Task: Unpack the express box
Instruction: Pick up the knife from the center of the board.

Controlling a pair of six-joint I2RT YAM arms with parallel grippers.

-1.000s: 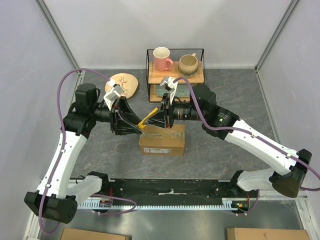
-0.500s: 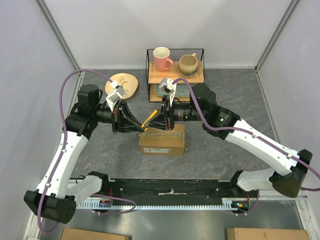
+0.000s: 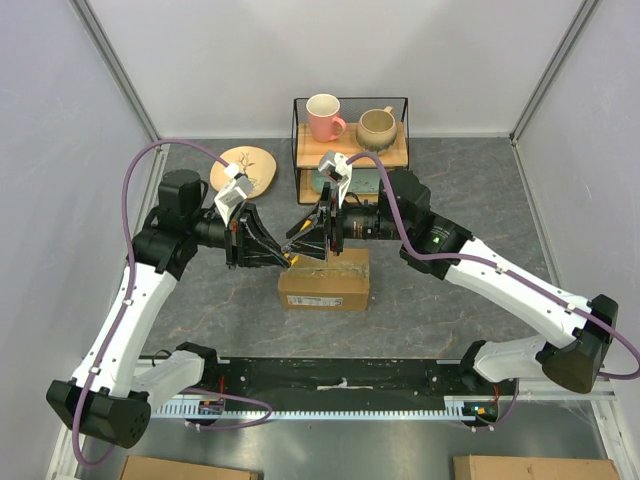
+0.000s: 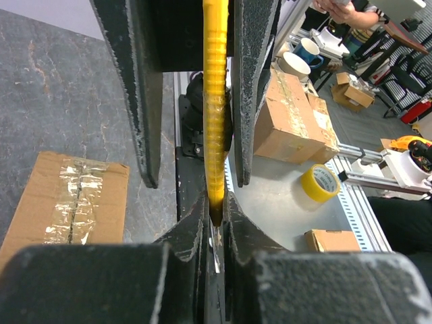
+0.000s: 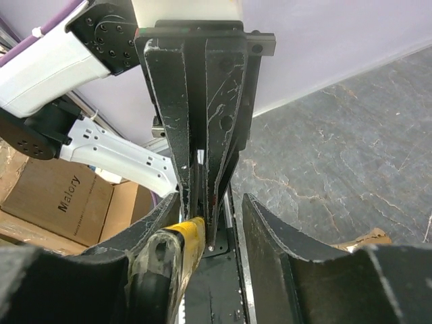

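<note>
The express box point(image 3: 324, 280) lies flat on the grey tabletop point(image 3: 450, 180) at the centre of the top view, with its taped seam facing up and its label on the side toward the arm bases. In the left wrist view you can see it at the lower left. Just above its rear upper edge, the two end effectors meet nose to nose around a yellow-handled tool point(image 4: 215, 101). Your left end effector point(image 3: 287, 259) is clamped on the tool's narrow end, where a thin blade shows between the fingers. Your right end effector point(image 3: 300, 243) has its fingers apart on either side of the yellow handle. Behind the box, toward the top of the frame, a wire shelf point(image 3: 350, 145) carries a pink mug point(image 3: 323, 116) and a beige mug point(image 3: 376, 127). A round wooden disc point(image 3: 247, 167) lies to its left.
</note>
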